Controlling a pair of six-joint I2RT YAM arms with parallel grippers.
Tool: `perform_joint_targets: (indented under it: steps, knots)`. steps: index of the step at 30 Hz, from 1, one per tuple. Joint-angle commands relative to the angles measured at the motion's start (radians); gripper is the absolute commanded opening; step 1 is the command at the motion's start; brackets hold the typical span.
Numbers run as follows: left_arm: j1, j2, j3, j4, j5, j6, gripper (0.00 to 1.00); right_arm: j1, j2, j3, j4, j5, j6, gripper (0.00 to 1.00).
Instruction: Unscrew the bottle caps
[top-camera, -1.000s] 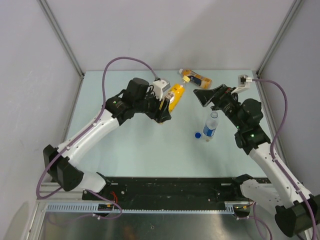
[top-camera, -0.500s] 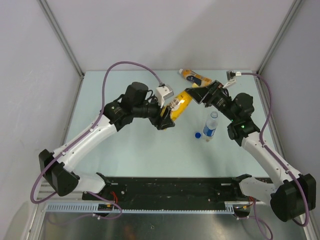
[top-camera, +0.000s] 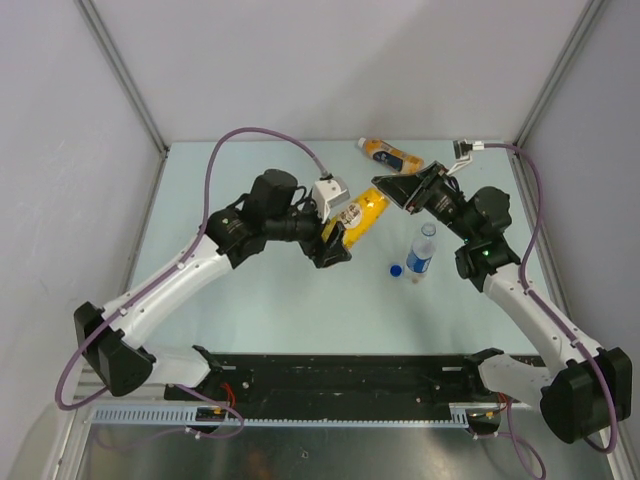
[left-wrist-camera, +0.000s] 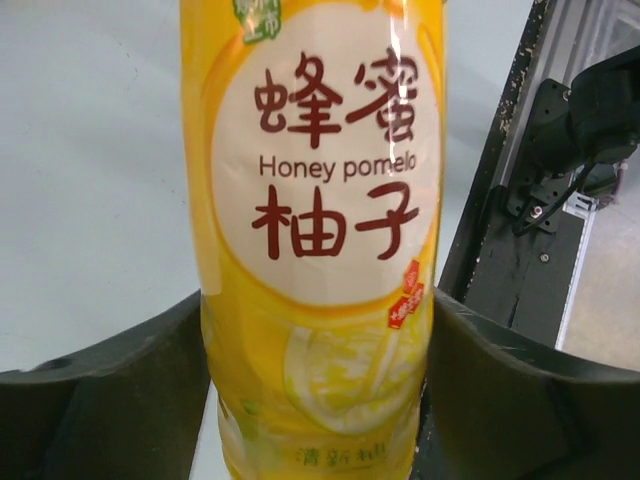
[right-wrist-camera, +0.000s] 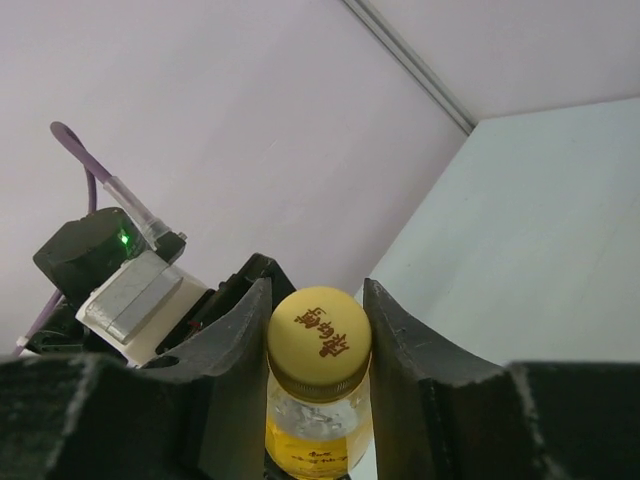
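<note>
Now: yellow cap (right-wrist-camera: 319, 330) pinched from both sides by right gripper (right-wrist-camera: 318, 335). Yellow bottle (left-wrist-camera: 320, 230) aloft over table (top-camera: 260, 300), tilted, clamped at label by left gripper (left-wrist-camera: 320, 380). Risks: glossy label slips, so bottle spins with cap; off-axis twist levers bottle loose; tilt spills liquid once cap frees.

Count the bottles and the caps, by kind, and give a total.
Bottles: 3 (yellow bottle, orange bottle, clear bottle)
Caps: 3 (blue cap, yellow cap, white cap)
Total: 6
</note>
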Motion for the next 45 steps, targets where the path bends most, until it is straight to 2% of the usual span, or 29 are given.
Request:
perform_joint_targets:
  steps: [1,3,6,18,32,37,42,45]
  knots:
    - [-0.014,-0.067,-0.013,0.035,-0.026,0.041,0.88,0.001,-0.038,0.016,0.019,0.003,-0.028,0.0]
    - [-0.014,-0.088,-0.024,0.045,-0.034,0.044,0.97,0.007,-0.055,0.002,0.025,0.009,-0.045,0.0]
    - [-0.015,-0.115,-0.037,0.071,-0.022,0.035,0.99,0.029,-0.081,-0.025,0.055,0.021,-0.081,0.0]
    - [-0.013,-0.146,-0.08,0.14,0.115,0.016,0.99,0.081,-0.119,-0.062,0.206,-0.085,-0.139,0.0]
    - [-0.013,-0.158,-0.135,0.27,0.334,-0.056,0.96,0.084,-0.273,-0.17,0.29,0.088,-0.094,0.0]
    - [-0.012,-0.137,-0.137,0.281,0.343,-0.064,0.88,0.087,-0.282,-0.177,0.291,0.096,-0.107,0.0]
    - [-0.012,-0.127,-0.142,0.281,0.333,-0.064,0.72,0.089,-0.285,-0.177,0.278,0.104,-0.115,0.0]
    - [-0.012,-0.126,-0.145,0.281,0.319,-0.064,0.59,0.089,-0.286,-0.177,0.271,0.112,-0.12,0.0]
